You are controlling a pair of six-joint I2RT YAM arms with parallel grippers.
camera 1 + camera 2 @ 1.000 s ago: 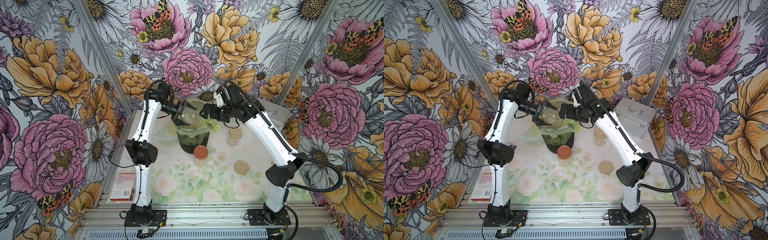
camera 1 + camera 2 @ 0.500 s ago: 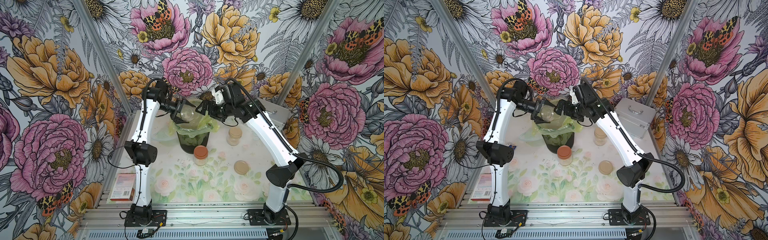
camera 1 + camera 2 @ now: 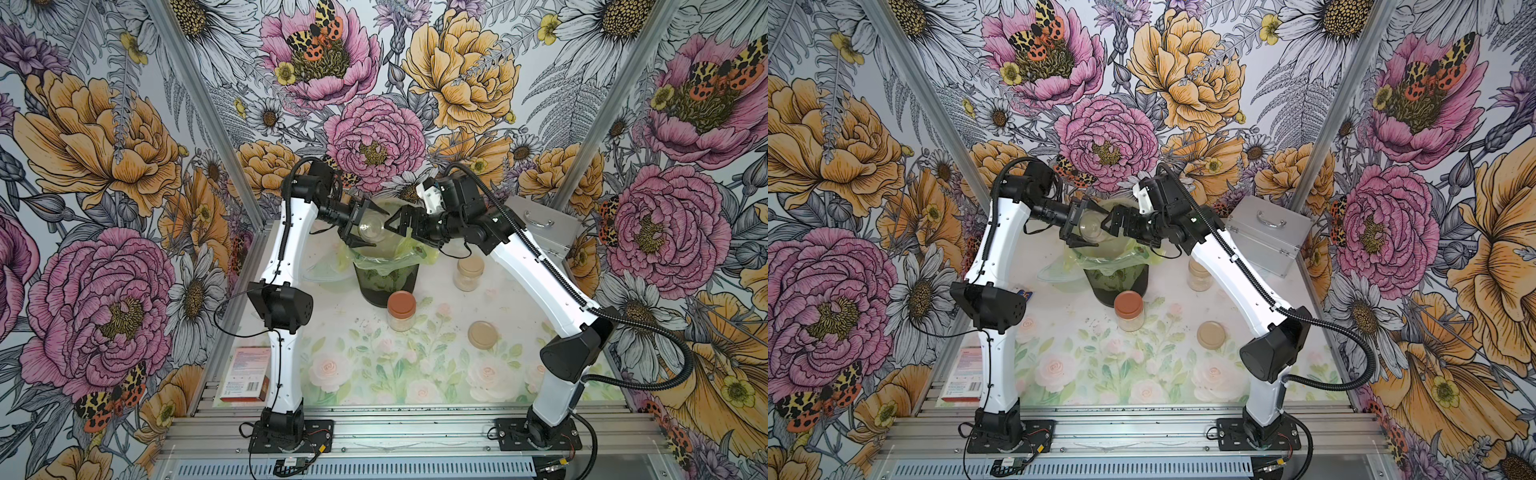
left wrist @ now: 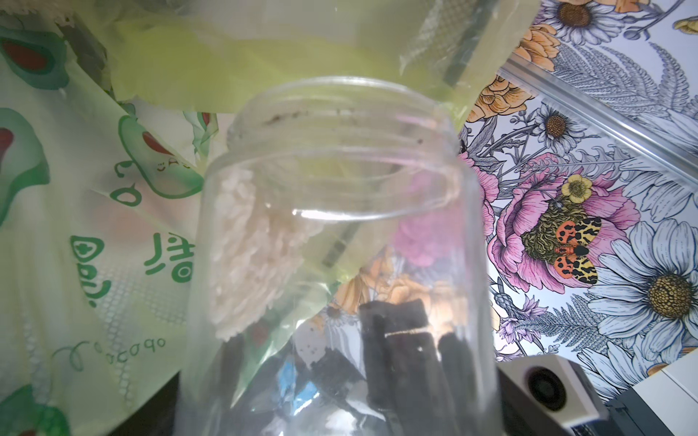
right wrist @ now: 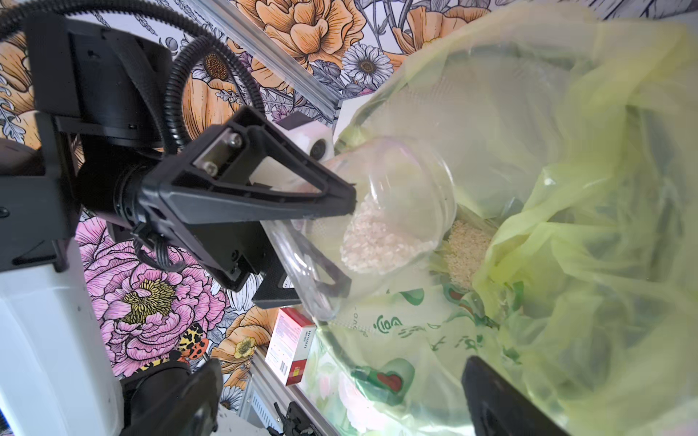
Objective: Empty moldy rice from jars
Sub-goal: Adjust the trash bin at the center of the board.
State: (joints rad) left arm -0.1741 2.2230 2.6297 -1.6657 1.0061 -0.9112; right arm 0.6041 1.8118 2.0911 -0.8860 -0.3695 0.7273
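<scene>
The left gripper [image 5: 345, 247] pinches the open jar [image 4: 340, 226], tipped over the bin [image 3: 409, 278]. Rice [image 5: 381, 241] clings inside (some lies in the bag [image 5: 604, 188]). The right gripper [image 3: 400, 220], spread and empty, sits at the jar's 3 o'clock. A beige-lid jar [image 3: 468, 273] stands at the bin's 3 o'clock, a red-lid jar [image 3: 401, 311] at 6.

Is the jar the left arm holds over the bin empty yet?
Not empty. The jar is tipped, lid off, with a clump of rice inside near its mouth; more lies in the bag below.
</scene>
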